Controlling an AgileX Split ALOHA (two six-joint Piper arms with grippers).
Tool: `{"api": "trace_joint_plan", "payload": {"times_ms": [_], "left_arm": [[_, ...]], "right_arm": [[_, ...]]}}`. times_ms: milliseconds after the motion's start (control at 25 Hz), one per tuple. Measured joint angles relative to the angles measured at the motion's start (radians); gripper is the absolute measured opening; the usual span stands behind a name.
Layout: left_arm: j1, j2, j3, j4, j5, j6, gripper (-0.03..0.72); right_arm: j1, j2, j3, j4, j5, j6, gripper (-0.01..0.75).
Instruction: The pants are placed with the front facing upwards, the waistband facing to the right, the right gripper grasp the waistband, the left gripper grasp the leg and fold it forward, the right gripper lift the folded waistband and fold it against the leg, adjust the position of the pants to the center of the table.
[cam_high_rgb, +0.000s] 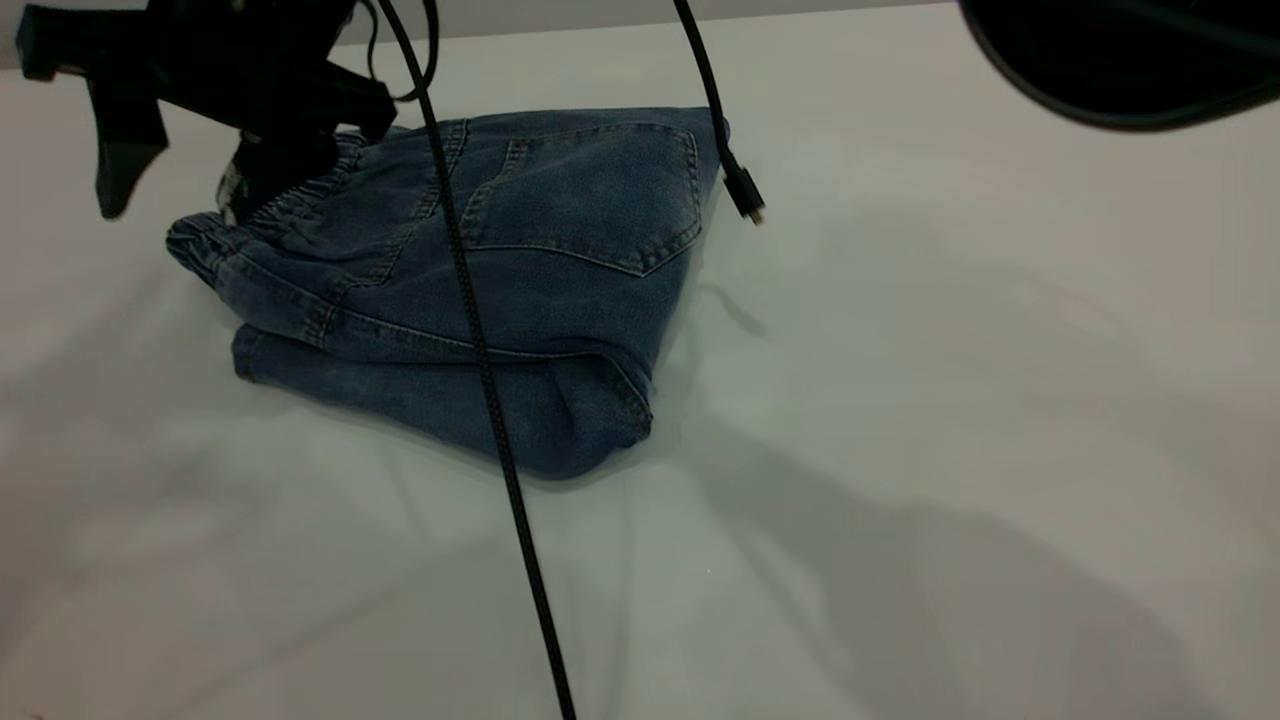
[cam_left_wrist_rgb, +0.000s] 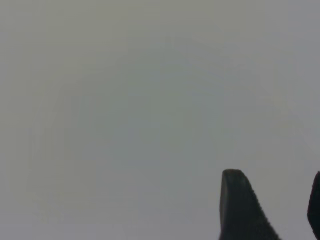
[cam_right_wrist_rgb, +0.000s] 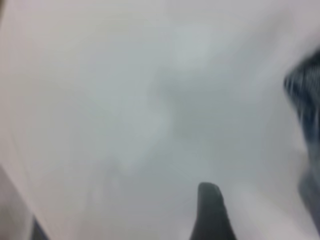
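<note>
My right end effector is hovering with fingers apart over the folded pants, left one is held high away from them, and I'm worrying that dangling cable is dragging the fold open.

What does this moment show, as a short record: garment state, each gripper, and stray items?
pants: folded into a compact stack, a back pocket facing up
waistband: at the stack's left end, beneath the right gripper
position: left of the exterior view's middle, on the table
left gripper: open, holding nothing, raised high, out of the exterior view
right gripper: only one finger shows, above bare table, denim beside it
cable: black, hanging across the pants
plug: dangling by the stack's far right corner
</note>
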Motion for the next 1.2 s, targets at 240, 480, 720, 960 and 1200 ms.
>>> {"api": "trace_joint_plan", "payload": {"times_ms": [240, 480, 720, 960, 1200], "left_arm": [[0.000, 0.000, 0.000, 0.000, -0.001, 0.000, 0.314], [0.000, 0.000, 0.000, 0.000, -0.001, 0.000, 0.314], [-0.001, 0.000, 0.000, 0.000, -0.002, 0.000, 0.314], [-0.001, 0.000, 0.000, 0.000, -0.002, 0.000, 0.314], [-0.001, 0.000, 0.000, 0.000, -0.002, 0.000, 0.314]], "right_arm": [[0.000, 0.054, 0.000, 0.068, -0.189, 0.013, 0.406], [0.000, 0.095, 0.000, 0.069, -0.224, 0.013, 0.406], [0.000, 0.121, 0.000, 0.067, -0.134, -0.001, 0.406], [0.000, 0.120, -0.001, 0.073, -0.003, -0.056, 0.406], [0.000, 0.119, -0.001, 0.067, 0.141, -0.081, 0.406]]}}
